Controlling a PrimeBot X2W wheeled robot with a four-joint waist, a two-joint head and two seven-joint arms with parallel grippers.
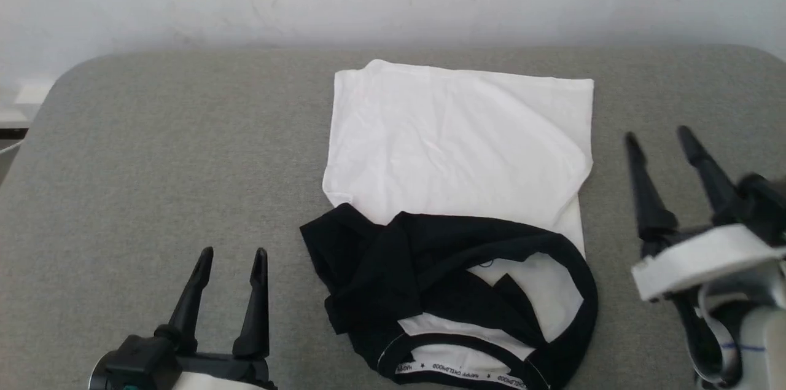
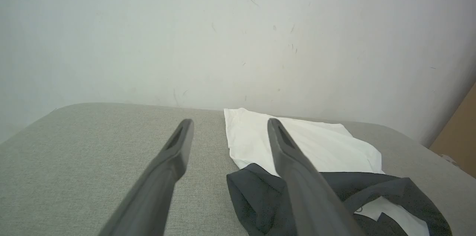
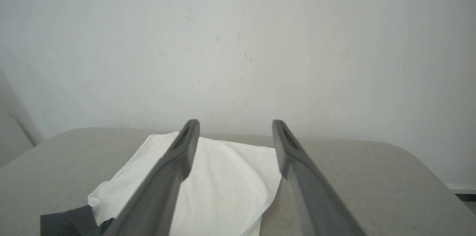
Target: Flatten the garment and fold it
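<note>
Centrally on the grey table (image 1: 153,150) lies the garment (image 1: 457,150), white body toward twelve o'clock, black sleeves bunched at six; the left tool (image 1: 234,252) at seven and the right tool (image 1: 656,132) at three stand released, empty.

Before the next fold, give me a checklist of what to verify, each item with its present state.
1. Left gripper open and empty: ok.
2. Right gripper open and empty: ok.
3. Both grippers clear of the shirt: ok, one stands off each side of it.
4. White body smooth: not ok, lightly creased, with its right edge doubled over.
5. Black sleeves laid flat: not ok, bunched in a heap at the near end.
6. Shirt wholly on the table: cannot tell, its near edge runs out of the head view.
</note>
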